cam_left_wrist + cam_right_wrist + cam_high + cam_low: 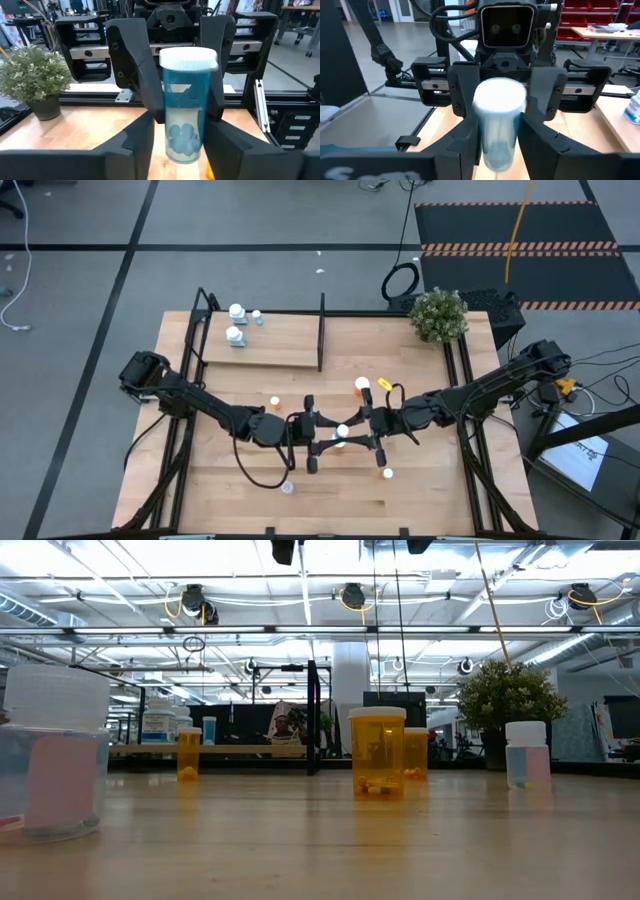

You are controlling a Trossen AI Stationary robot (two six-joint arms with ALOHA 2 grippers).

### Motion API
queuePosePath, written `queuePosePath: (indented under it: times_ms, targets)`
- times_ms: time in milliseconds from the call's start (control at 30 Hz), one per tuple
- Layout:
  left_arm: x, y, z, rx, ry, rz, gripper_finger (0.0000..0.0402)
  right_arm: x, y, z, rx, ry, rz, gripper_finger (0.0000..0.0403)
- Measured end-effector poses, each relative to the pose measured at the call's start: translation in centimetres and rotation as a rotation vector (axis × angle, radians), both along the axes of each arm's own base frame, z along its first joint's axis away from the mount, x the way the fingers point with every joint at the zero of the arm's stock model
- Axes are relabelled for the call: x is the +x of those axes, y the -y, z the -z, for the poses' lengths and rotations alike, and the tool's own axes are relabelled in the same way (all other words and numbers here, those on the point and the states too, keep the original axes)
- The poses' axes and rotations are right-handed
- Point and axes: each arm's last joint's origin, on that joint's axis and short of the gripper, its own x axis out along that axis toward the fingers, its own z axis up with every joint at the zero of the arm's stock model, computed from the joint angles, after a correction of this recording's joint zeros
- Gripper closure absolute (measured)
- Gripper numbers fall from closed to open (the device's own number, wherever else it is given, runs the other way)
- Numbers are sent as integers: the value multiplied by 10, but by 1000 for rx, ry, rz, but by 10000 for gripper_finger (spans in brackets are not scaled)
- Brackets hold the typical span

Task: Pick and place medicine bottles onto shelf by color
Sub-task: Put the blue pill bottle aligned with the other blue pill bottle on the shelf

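Above mid-surface, we see the left gripper [318, 442] and right gripper [362, 432] meet, both sets of fingers closed around one pale blue bottle [342, 432].

I count three orange bottles [362, 385], three pale blue bottles [388, 473], three shelf bottles [235, 335], one plant [438, 315], one left end effector [312, 435] and one right end effector [372, 430].

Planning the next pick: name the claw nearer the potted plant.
Right. The right claw, gripping the blue bottle, is on the potted plant's side; the left claw is beyond the bottle.
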Motion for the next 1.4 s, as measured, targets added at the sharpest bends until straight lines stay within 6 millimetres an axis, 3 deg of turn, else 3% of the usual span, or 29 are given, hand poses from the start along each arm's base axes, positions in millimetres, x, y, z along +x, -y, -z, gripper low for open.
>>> queuePosePath:
  times_ms: [267, 433, 667, 867, 1100, 1400]
  targets:
    - [-6, 2, -5, -29, -30, -2, 139, 0, 0, 2, -7, -19, 2, 276]
    - [-20, 3, -17, -20, -68, 12, 104, -1, 0, 4, -14, -36, 3, 276]
    - [-30, 9, -27, -28, -66, 39, 115, -1, 1, 3, -25, -32, 7, 275]
    - [-17, 9, 1, -77, -151, 8, 135, 0, 1, 3, -45, -24, 32, 275]
    - [7, 8, 30, -107, -92, -13, 144, 0, 1, 3, -57, -22, 30, 275]
    - [15, -1, 28, -114, -9, -61, 145, -1, 2, 4, -61, -32, 29, 275]
